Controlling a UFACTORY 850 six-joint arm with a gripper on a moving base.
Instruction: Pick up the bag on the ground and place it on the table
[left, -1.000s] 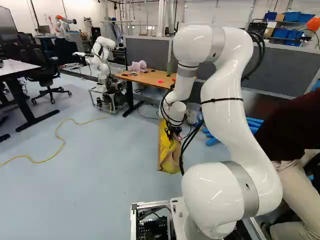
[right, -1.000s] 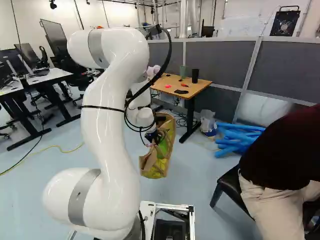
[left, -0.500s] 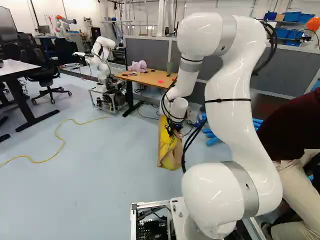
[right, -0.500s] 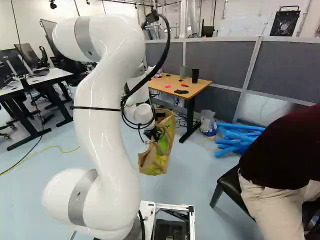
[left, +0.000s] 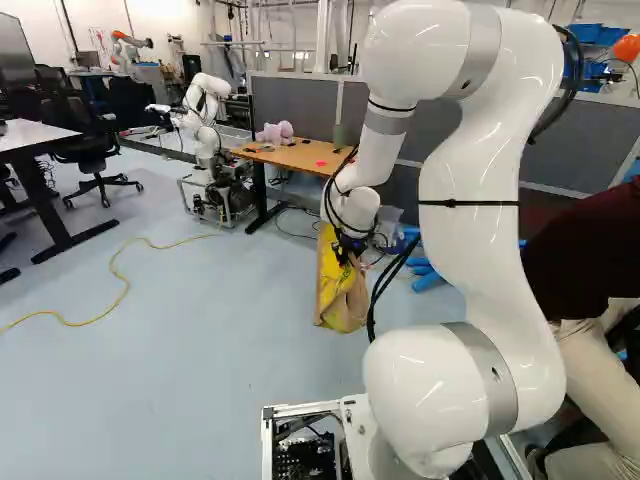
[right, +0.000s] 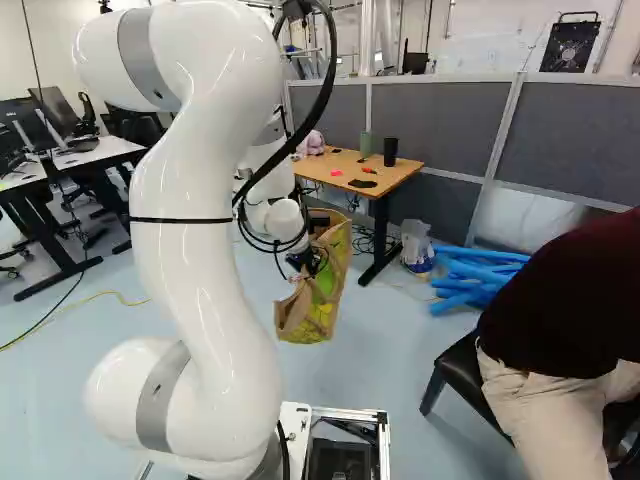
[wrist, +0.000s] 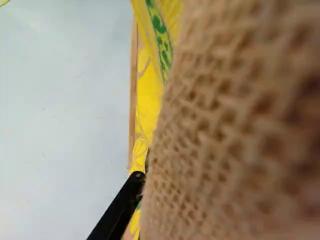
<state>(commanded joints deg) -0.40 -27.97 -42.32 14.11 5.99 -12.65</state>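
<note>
The bag, tan woven cloth with yellow and green patches, hangs off the floor from my gripper, short of the wooden table. My gripper is closed on its top; in the wrist view one black finger lies against the coarse weave, which hides the other, so I can't tell how wide the gap is. Bag cloth fills much of that view, with pale floor beside it. My white arm bends high above the base and reaches down to the bag. On the table are a pink soft toy and a dark cup. Blue tubes lie on the floor beyond the bag, to its right in the right base view.
</note>
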